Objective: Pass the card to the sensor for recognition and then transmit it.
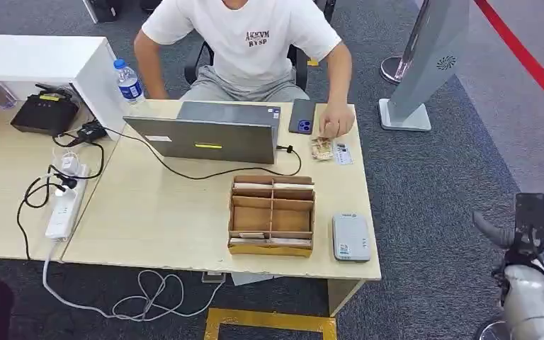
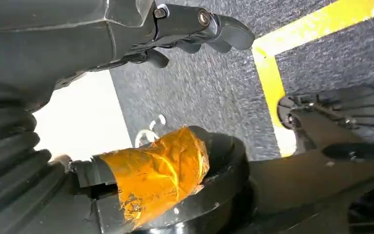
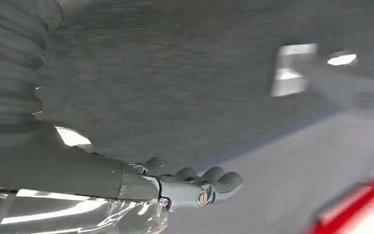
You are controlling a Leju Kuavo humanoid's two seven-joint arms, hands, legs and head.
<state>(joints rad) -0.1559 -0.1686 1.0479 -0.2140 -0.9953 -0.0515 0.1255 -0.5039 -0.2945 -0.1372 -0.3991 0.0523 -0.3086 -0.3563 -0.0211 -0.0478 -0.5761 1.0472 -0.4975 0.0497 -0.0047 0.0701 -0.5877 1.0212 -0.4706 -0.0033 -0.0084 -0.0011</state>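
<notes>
The wooden table carries the laptop, a cardboard divider box and, beside it near the front edge, the grey card reader, handy for the robot. A seated person's hand rests by the cards at the far edge, probably readying one. The right hand hangs off to the side, fingers loosely curled, grasping nothing; the left hand likewise, low over the carpet.
</notes>
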